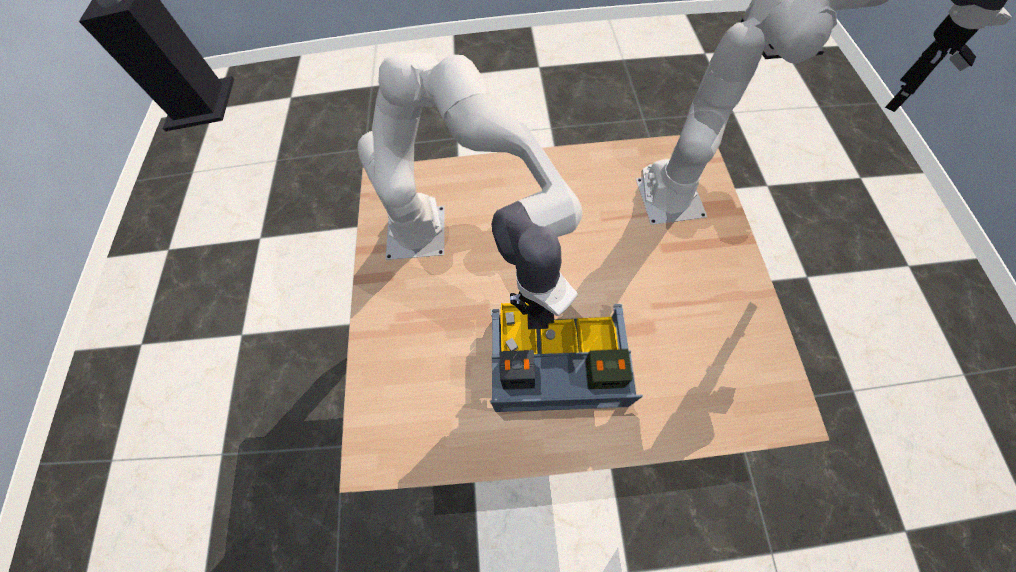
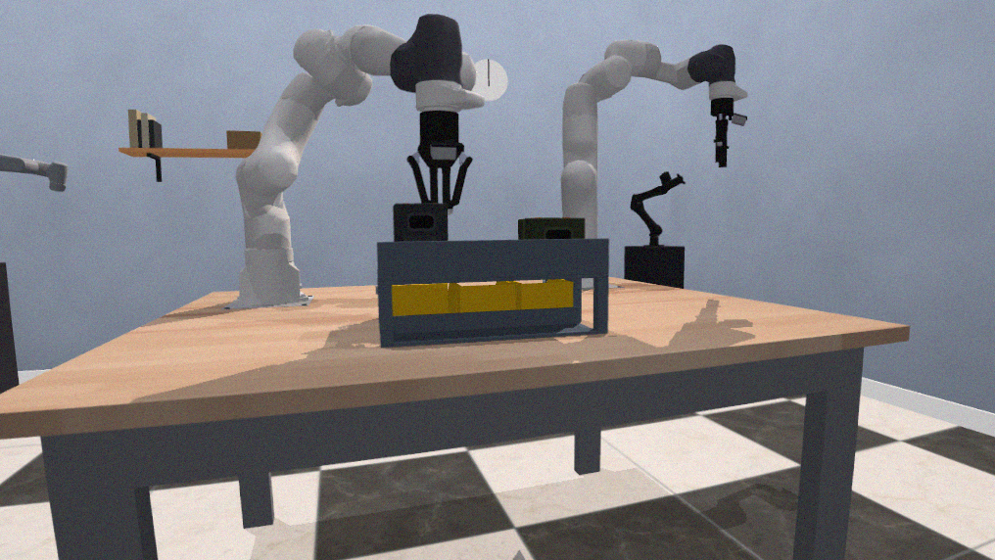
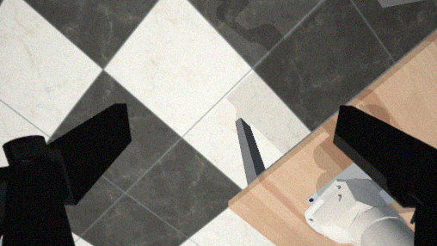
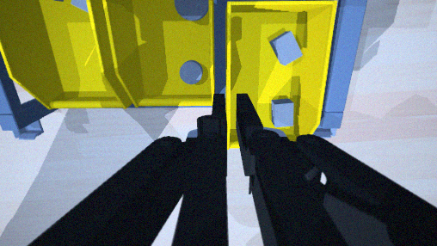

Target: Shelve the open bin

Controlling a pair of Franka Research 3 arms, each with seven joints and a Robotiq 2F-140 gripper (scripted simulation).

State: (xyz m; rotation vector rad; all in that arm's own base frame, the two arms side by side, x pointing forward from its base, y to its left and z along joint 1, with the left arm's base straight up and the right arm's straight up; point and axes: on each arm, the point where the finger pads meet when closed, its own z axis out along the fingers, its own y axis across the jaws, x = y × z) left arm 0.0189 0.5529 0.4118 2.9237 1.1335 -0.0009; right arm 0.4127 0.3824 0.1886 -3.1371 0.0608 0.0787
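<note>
Three yellow bins stand side by side in the grey-blue shelf [image 1: 563, 405] [image 2: 487, 260]. The bin with cube-like parts [image 1: 517, 332] [image 4: 267, 77] sits at one end, and its open front sticks out farther than the others. Two grey parts [image 4: 287, 48] [image 4: 282, 113] show inside it. The middle bin [image 1: 565, 346] [image 4: 150, 86] holds round parts [image 4: 191, 72]. The other end bin [image 1: 597, 335] [image 4: 77, 77] is beside it. My right gripper [image 1: 538, 324] [image 2: 440, 202] [image 4: 230, 111] is slightly open and empty, above the side wall between the first two bins. My left gripper [image 1: 892, 105] [image 2: 721, 163] [image 3: 232, 123] is open, far from the shelf.
On the shelf's upper board stand a dark grey box [image 1: 517, 376] [image 2: 420, 209] and a dark green box [image 1: 609, 380] [image 2: 536, 228], close to the right gripper. The shelf's end posts [image 4: 346, 64] flank the bins. The left gripper is high, beyond the table's edge.
</note>
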